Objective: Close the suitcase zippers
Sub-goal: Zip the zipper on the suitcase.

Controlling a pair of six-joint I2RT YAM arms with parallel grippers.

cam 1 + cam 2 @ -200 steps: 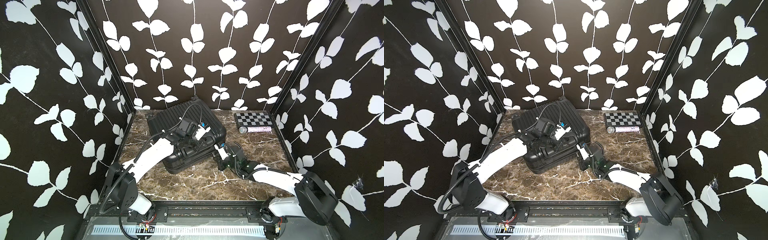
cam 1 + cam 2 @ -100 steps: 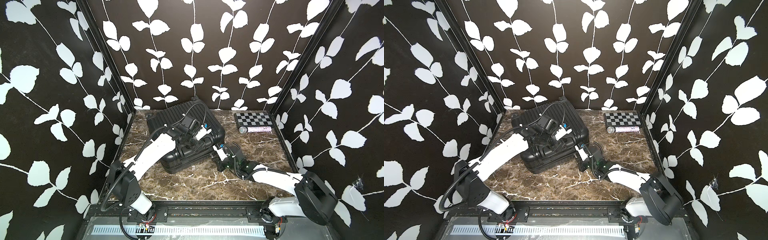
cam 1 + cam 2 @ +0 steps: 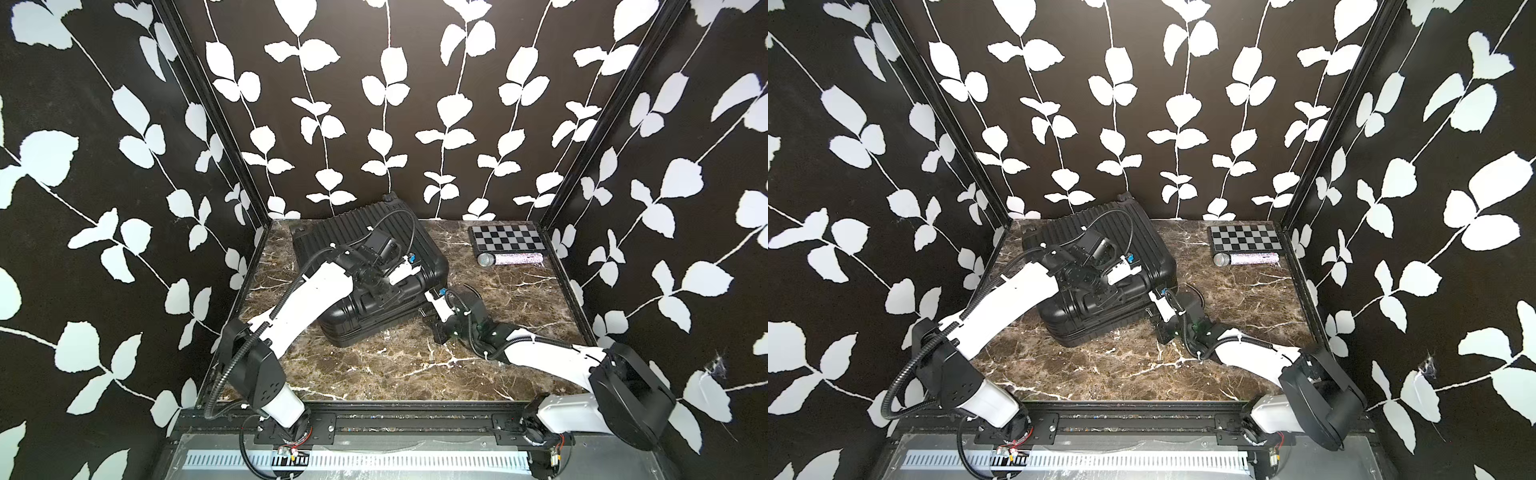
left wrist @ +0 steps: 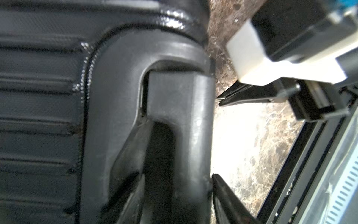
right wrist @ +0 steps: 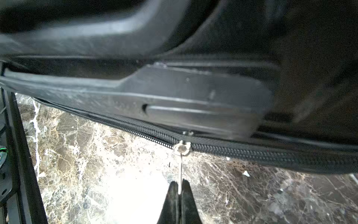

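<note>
You're looking at the suitcase lying flat on the marble table, set toward the back and left of centre and turned at an angle, ribbed shell up. In both top views its two shells sit together, so nothing of the inside shows. You can't tell what, if anything, is in it.

Your right gripper is low at the case's near right corner. Its jaws are pinched tight on the thin silver zipper pull, which runs straight from the fingertips to the slider. That slider sits on the zipper track, the black toothed line along the seam, just above the marble.

Your left gripper is over the top of the case at its near side, right at the moulded handle. Its jaws stand apart, with the handle between the two black fingers. The tips lie just at the handle's edges, but the blurred close-up doesn't show whether they touch it.

Off at the back right, well apart from the case, a flat checkerboard lies on the table. A glittery microphone rests along its near edge.
</note>
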